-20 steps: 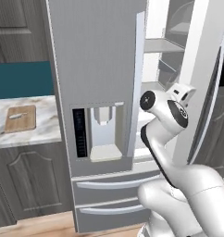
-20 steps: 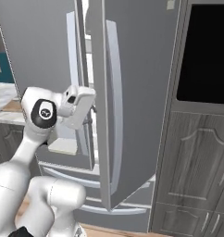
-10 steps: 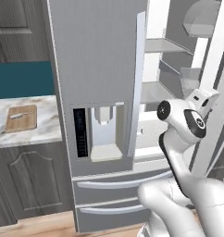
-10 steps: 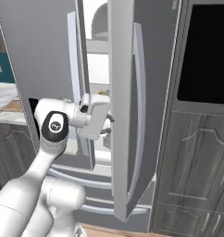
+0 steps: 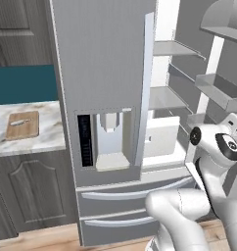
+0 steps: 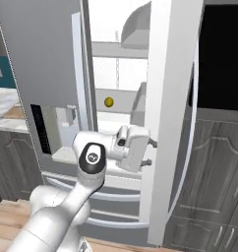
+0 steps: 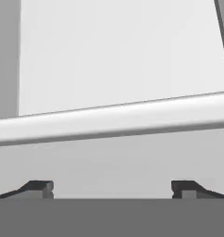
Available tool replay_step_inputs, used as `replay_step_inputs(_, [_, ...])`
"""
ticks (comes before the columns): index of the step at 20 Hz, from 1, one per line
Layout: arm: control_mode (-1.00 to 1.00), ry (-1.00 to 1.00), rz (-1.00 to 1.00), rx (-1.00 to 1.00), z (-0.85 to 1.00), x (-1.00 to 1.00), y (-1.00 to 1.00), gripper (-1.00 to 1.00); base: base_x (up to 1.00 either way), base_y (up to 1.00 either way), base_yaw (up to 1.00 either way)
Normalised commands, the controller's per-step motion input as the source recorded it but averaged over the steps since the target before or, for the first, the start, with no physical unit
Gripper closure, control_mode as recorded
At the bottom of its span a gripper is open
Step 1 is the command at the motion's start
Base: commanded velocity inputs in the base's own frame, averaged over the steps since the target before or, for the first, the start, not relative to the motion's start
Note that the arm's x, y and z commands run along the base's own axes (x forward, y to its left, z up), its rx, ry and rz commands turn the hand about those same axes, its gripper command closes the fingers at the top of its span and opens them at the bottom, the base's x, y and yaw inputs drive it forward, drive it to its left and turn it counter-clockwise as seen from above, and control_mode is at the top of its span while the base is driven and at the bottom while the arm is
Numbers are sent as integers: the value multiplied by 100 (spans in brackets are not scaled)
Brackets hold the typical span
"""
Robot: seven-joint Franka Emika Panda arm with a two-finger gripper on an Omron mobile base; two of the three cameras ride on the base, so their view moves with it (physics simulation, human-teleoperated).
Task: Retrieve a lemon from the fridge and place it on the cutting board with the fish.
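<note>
I am looking past the swung-open right door of the fridge (image 6: 170, 74) at the lemon (image 6: 108, 102), sitting alone on a white interior shelf. My gripper (image 7: 112, 187) is standing wide with nothing between the tips. I judge the lemon light, firm and prone to rolling, so I'd pinch across its short middle.

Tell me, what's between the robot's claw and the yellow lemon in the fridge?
In the right base view the open gripper sits by the swung-open door, and only bare white shelf runs between it and the lemon up inside the fridge.
</note>
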Motion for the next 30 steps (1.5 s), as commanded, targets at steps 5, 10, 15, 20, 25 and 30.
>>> replay_step_inputs(5, [-100,-6,-18,16,52,-61,-9,-100,0,0,0])
replay_step_inputs(10, [-100,-14,-21,21,94,-74,98,-100,0,0,0])
replay_step_inputs(15, [-100,-1,-27,73,19,-25,51,-100,0,0,0])
replay_step_inputs(20, [-100,-15,-19,99,-48,-1,53,-100,0,0,0])
replay_step_inputs(25, [-100,-28,3,64,-3,0,94,-100,0,0,0])
replay_step_inputs(30, [-100,-32,46,2,-1,32,52,-100,0,0,0])
